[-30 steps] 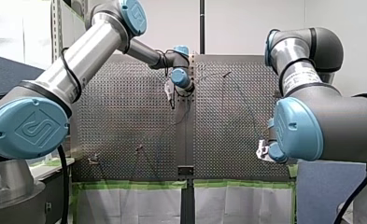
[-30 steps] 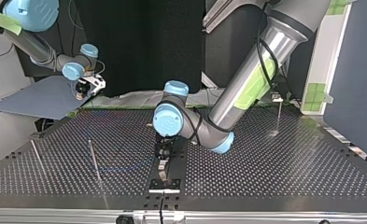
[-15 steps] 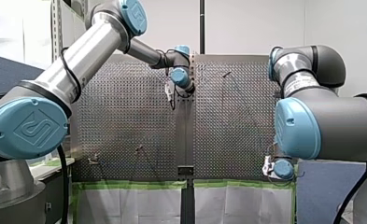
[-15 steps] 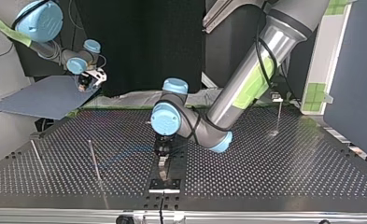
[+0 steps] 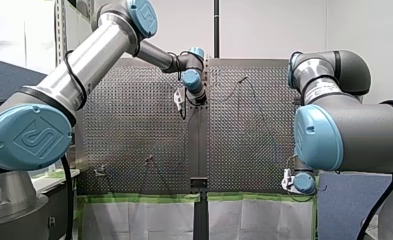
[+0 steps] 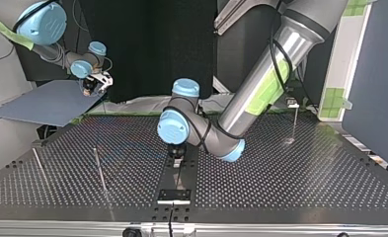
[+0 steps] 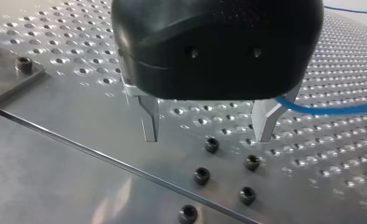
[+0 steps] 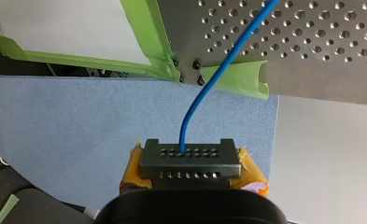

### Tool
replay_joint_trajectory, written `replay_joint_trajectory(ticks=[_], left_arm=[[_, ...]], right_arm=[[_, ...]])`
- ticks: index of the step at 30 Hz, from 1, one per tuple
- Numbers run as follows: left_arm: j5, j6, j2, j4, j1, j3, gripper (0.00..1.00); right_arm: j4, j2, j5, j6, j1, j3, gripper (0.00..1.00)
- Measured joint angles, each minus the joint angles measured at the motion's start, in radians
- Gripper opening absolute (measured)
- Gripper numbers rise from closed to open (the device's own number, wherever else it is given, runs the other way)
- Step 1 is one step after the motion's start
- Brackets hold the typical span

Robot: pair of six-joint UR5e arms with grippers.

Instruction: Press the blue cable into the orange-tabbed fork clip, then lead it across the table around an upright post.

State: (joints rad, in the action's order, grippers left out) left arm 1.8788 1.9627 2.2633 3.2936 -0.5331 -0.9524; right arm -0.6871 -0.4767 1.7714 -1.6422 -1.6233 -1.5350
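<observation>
Cable (image 8: 222, 71), thin and blue, arcs from my right hand (image 8: 189, 156).

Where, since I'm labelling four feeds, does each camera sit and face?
Front view: behind and above the shoulders, facing over the perforated table; my left arm at left, my right arm at right.
Top view: low across the table, facing both arms, sides crossed.
Left wrist view: on that wrist, looking down past the open left gripper.
Right wrist view: looking along the right gripper toward the table's corner.
Shared: both wrist views show the blue cable.
</observation>
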Motion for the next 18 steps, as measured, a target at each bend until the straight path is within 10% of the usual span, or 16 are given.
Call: replay_joint_trajectory(ticks=[18], left_arm=[[-0.142, -0.001, -0.006, 0.148, -0.01, 0.0, 0.98]], right_arm=[[-0.003, 0.0, -0.002, 0.001, -0.002, 0.0, 0.0]])
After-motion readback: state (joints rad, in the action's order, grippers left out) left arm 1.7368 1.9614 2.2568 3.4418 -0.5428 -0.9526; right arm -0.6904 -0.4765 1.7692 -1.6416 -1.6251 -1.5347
